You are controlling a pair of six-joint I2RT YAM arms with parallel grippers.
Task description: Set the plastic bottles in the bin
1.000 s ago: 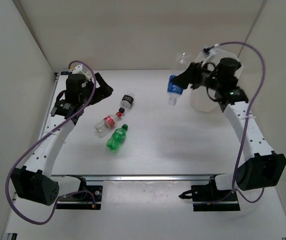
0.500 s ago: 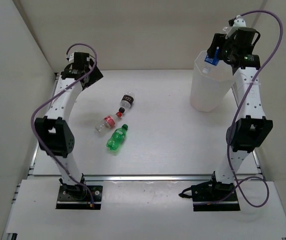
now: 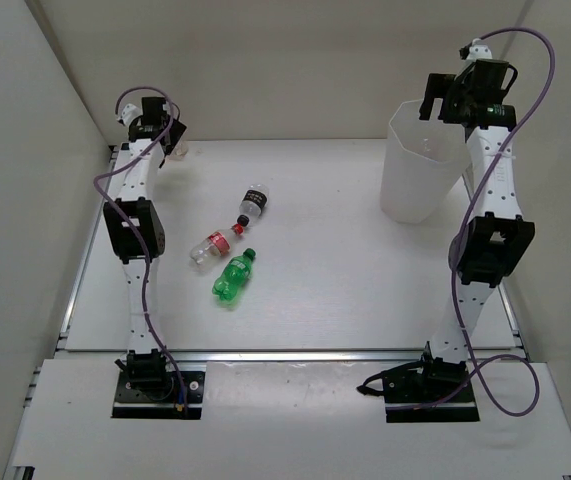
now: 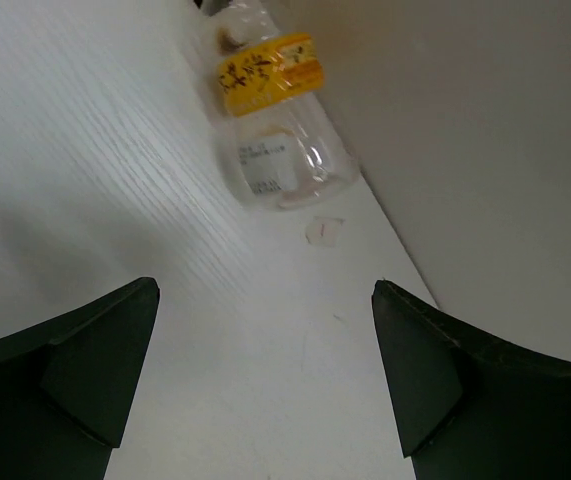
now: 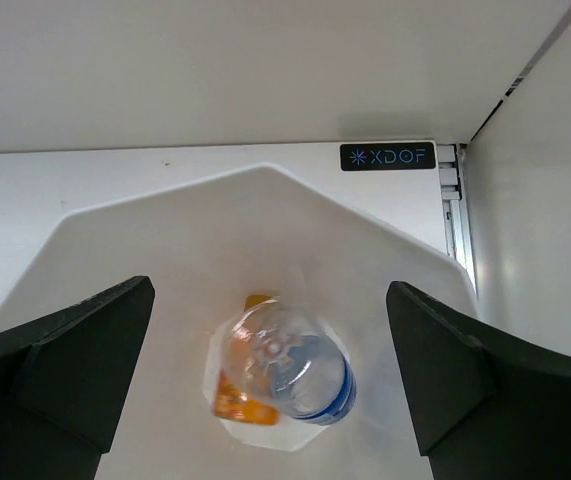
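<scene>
Over the tall translucent white plastic bin at the upper right, the right tool has sprung wide and let go. The clear blue-labelled plastic bottle it held above the rim a half-second ago now sits inside, beside an orange-filled bottle. Its ribbed base faces up and its long axis runs roughly down the bin. The left tool gapes empty, and a green plastic bottle and others wait at the centre-left of the white desk.

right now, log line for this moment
right hand open over bin | blue-label bottle inside | left hand open near yellow-label bottle | green bottle on table
</scene>
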